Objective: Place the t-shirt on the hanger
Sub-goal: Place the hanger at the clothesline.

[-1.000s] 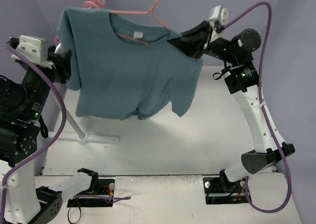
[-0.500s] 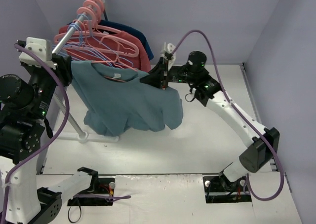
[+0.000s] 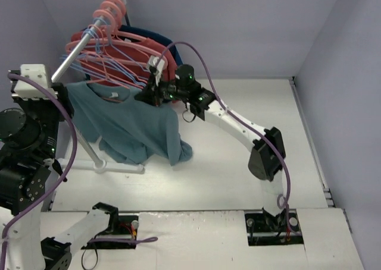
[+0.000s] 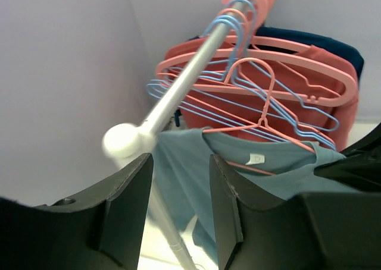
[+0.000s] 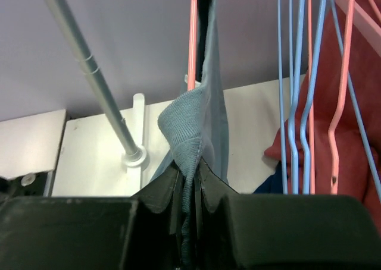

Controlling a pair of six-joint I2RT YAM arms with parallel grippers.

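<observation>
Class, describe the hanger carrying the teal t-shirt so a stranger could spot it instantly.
Find the metal rail at far left, crowded with hangers. On their near side is one thin pale pink hanger. Unlike the blue hangers and thick salmon hangers, it alone sits inside the teal t-shirt.

My right pincer [image 5: 189,170] is black against the t-shirt [image 3: 134,124], a plain dusty teal blue-grey with a white neck label [image 4: 255,159]. Its hanger [image 4: 260,122] is thin pale pink. At twelve o'clock of the teal, in my left wrist view, are a coral-red shirt [image 4: 342,118] and a dark navy garment [image 4: 336,47], among lavender-blue hangers [image 5: 280,74] and salmon-pink hangers [image 3: 110,11]. The rail [image 4: 190,79] is silver-grey, its end ball [image 4: 122,140] white.
</observation>
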